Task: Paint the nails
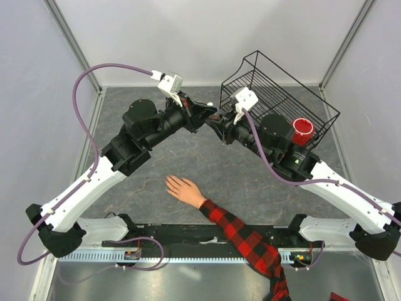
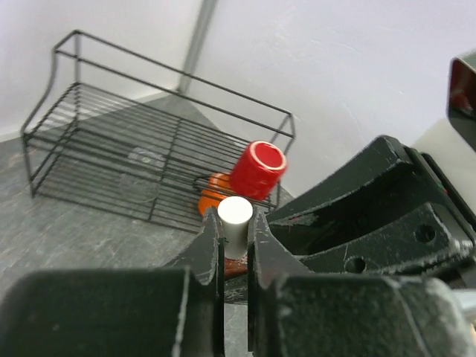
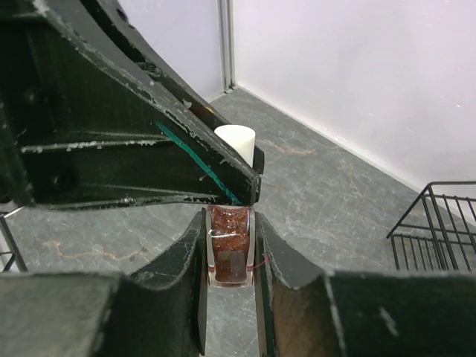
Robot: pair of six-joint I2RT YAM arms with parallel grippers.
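Now your right gripper (image 3: 230,249) pinches bottle (image 3: 230,260) steady, left gripper (image 2: 236,232) clamped on white cap (image 2: 235,212), likely to twist it off, far centre. Target nails (image 1: 169,182) on hand (image 1: 184,190) lie near centre, well apart.

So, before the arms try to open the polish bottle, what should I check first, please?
1. Right hand shut on the bottle: ok.
2. Left hand shut on the white cap: ok.
3. Cap loosened from the bottle: cannot tell, the left fingers hide the joint.
4. Pale hand lies flat on the table, away from the bottle: ok.
5. Nails bare and reachable: cannot tell, too small.
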